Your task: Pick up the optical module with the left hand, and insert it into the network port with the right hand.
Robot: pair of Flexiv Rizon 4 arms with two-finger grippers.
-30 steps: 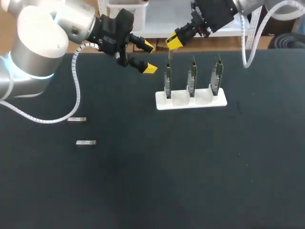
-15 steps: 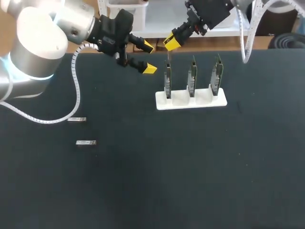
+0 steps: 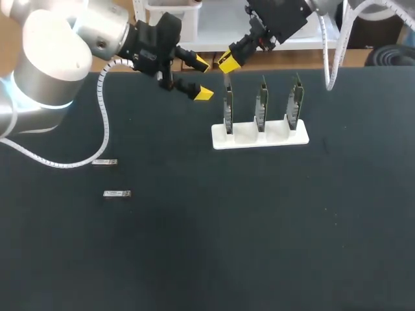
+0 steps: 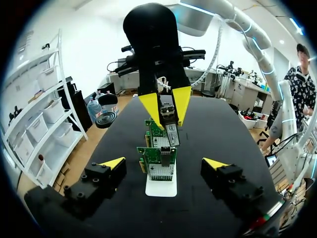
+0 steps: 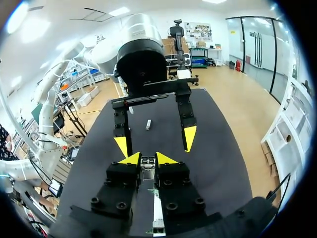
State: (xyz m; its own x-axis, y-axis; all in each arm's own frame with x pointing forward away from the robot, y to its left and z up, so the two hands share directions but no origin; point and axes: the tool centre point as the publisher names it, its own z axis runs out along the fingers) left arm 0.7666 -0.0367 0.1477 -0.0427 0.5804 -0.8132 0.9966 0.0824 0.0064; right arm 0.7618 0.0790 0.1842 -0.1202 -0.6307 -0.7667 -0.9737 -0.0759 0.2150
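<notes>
In the head view your right hand hangs over the far side of the table, clenched on the optical module, which shows only as a thin sliver pointing down, just above the leftmost of three network cards standing upright in a white stand. Your left hand sits just beside that card, on its left, with fingers spread and nothing in them. Two spare modules lie flat on the table near its left side, well apart from both hands. In the left wrist view your left hand is released, its yellow tips wide apart on either side of the row of cards; ahead of it, the right hand grips the optical module from two sides, its lower end just above the nearest card's metal network port. In the right wrist view you see the optical module pinched between the right hand's yellow tips, with the released left hand just ahead and one spare module on the table beyond it.
</notes>
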